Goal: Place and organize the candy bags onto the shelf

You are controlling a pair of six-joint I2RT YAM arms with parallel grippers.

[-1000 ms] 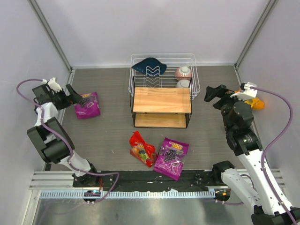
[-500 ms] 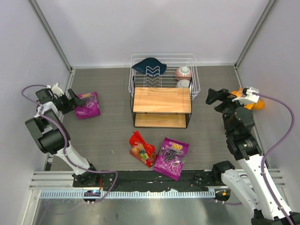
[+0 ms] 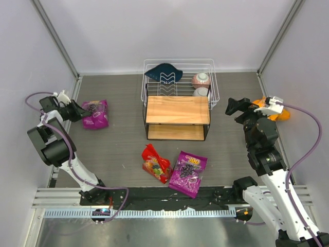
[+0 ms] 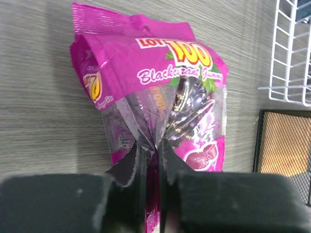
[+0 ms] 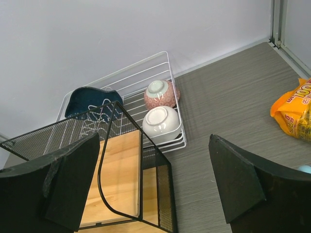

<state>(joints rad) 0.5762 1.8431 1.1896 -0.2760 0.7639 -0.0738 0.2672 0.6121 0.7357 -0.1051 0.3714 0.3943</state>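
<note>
So, left gripper (image 4: 151, 154) is clamped on the purple bag (image 4: 160, 92) by the middle of its front, far left on the table (image 3: 118, 144), prob. so we can carry it to the shelf (image 3: 177, 110). Right gripper (image 3: 235, 107) gapes empty by the shelf's right end, orange bag (image 5: 296, 111) to its right.

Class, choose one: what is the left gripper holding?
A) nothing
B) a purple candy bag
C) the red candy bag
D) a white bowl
B: the left wrist view shows the left gripper pinched shut on the middle of the purple candy bag.
</note>
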